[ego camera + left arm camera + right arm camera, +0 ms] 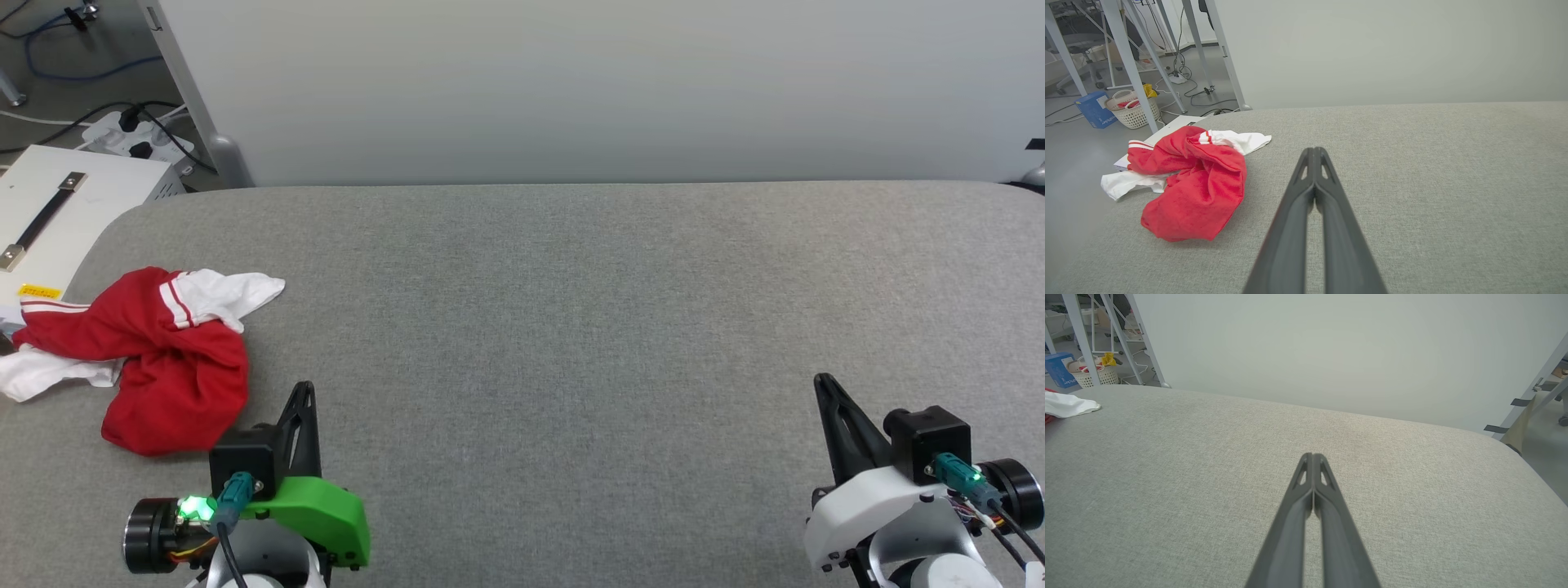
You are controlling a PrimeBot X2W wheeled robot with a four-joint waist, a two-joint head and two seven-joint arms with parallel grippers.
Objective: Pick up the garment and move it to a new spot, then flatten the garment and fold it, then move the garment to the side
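Note:
The garment [163, 359] lies crumpled in a heap at the left edge of the grey padded table [571, 327], red cloth with white sleeves and striped trim; part of it hangs over the edge. In the left wrist view the garment [1196, 183] sits to the left of my fingers. My left gripper [304, 392] is shut and empty, just right of the heap and nearer me. My right gripper [823, 382] is shut and empty at the lower right, far from the cloth. One white sleeve of the garment [1067, 405] shows at the left edge of the right wrist view.
A white box [57, 212] with a strap stands off the table's left corner, with cables and a power strip [139, 135] on the floor behind. A pale wall panel [571, 82] runs along the table's far edge. A basket [1133, 110] sits on the floor.

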